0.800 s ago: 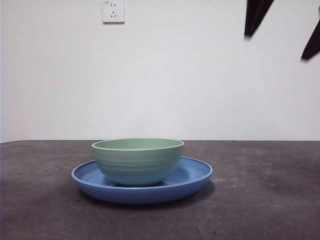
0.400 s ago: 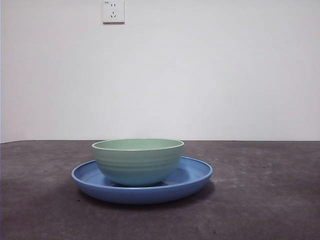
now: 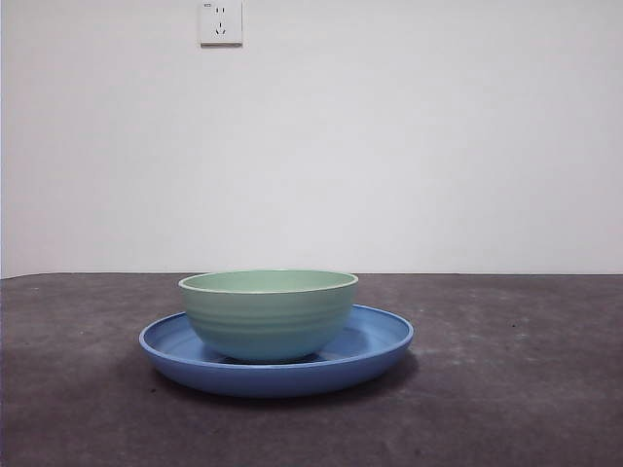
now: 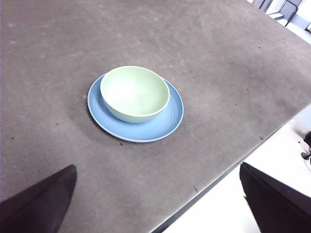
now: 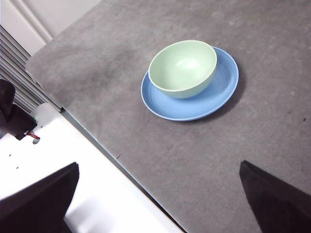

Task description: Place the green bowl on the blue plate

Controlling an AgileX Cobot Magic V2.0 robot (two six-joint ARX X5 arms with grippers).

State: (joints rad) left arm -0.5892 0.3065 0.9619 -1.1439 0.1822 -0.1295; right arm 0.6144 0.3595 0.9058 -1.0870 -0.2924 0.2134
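Front view: the green bowl (image 3: 269,313) stands upright inside the blue plate (image 3: 382,341), lower centre of the frame, set slightly left of the plate's middle so that more blue rim shows at right. Faint horizontal ridges mark the bowl's outer wall. Neither arm appears in this view.

Left wrist view: seen from above, the bowl (image 4: 134,93) is empty, its pale interior visible; it covers the plate's (image 4: 165,121) upper part, leaving a broad blue crescent toward the lower right. The left gripper (image 4: 160,204) holds nothing; its two black jaws stand wide apart at the lower corners, well clear of the dishes.

Right wrist view: the bowl (image 5: 183,68) sits in the plate (image 5: 214,99) at upper centre. The right gripper (image 5: 158,204) is likewise spread wide and empty, far from the dishes.

Surface and room: the tabletop (image 3: 516,389) is dark grey and mottled. The front view alone shows a plain white wall with a white socket (image 3: 221,21) at upper left. Both wrist views show a white panel (image 5: 73,179) beside the tabletop's edge.
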